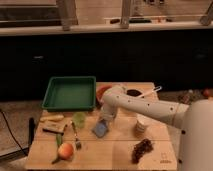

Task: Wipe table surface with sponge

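The table surface (117,152) is a light wooden plank top filling the lower middle of the camera view. The sponge (99,130) is a small blue-grey pad, lying tilted near the table's centre. My gripper (105,120) comes down from the white arm (150,107) on the right and sits right at the sponge's upper edge, touching or nearly touching it. The arm's wrist hides the fingertips.
A green tray (70,93) stands at the back left, an orange bowl (101,93) beside it. A green cup (79,119), a fork (76,137), a peach (65,150), a brown-and-tan block (53,130), a white cup (142,125) and dark grapes (142,149) lie around.
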